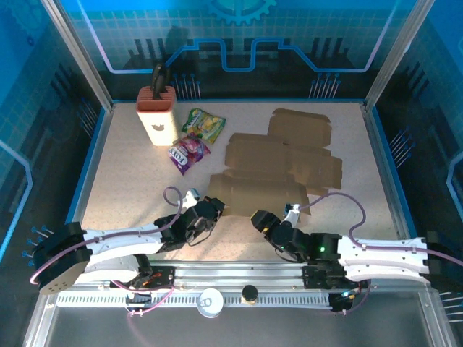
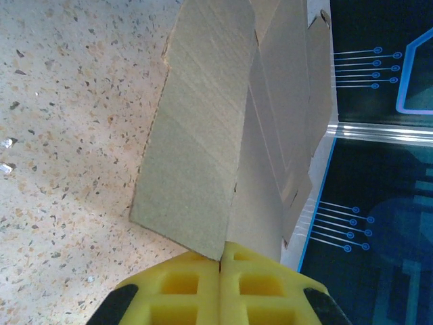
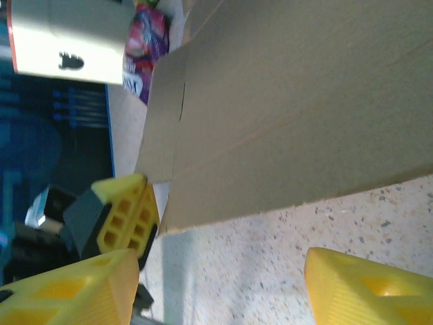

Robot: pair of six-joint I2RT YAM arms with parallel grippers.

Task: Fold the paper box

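**Left.** My left gripper (image 1: 207,211) pinches the near-left flap (image 2: 196,156) of the paper box (image 1: 278,163). In the wrist view its yellow fingers (image 2: 186,284) are pressed together on the flap's edge. The flap appears to tilt up from the table (image 1: 123,181) along a crease.

**Centre.** The paper box is a mostly flat brown blank. It lies mostly unfolded on the table, running from just ahead of both grippers toward the far right. Only the pinched flap is raised so far, so I judge the task to be at its first fold.

**Right.** My right gripper (image 1: 259,219) holds nothing, and its jaws are spread. It sits just beside the blank's near edge. In its wrist view that edge (image 3: 284,203) runs just beyond my fingertips (image 3: 101,277), apart from them.

**Next move (judgement).** The pinched flap has to swing up about its crease. Meanwhile the right gripper should advance onto the neighbouring panel and pin or grasp it, so that the whole blank does not slide or lift with the flap.
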